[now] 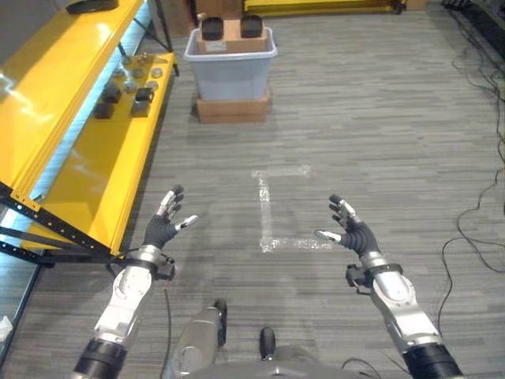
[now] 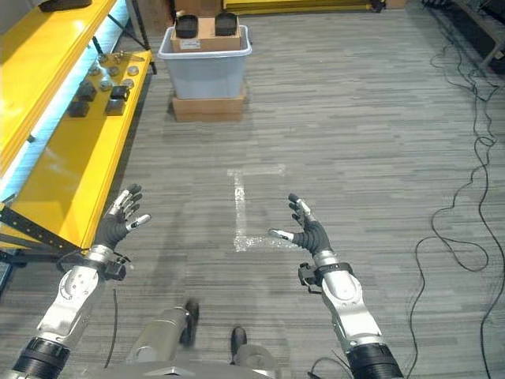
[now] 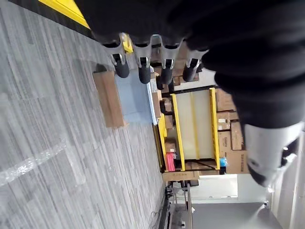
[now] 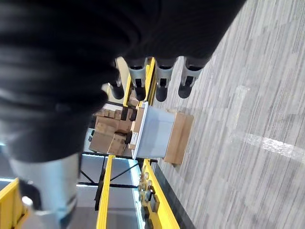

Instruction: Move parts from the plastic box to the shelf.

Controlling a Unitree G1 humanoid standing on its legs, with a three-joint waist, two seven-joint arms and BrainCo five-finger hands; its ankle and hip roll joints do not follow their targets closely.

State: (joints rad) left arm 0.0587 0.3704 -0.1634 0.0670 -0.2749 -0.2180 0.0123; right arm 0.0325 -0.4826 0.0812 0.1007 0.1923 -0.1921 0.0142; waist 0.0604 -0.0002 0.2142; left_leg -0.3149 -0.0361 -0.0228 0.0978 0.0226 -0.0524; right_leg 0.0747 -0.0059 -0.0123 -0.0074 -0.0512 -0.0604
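A grey plastic box stands on a flat cardboard base far ahead on the floor, with dark parts showing at its top. To the left runs a yellow shelf that carries several small metal and dark parts near its far end. My left hand hovers open and empty beside the shelf's near edge. My right hand is raised open and empty over the floor, well short of the box. The same box appears past my right hand's straight fingers.
White tape marks form an angle on the grey floor between my hands. Cardboard boxes and another yellow frame stand behind the plastic box. Black cables trail over the floor on the right.
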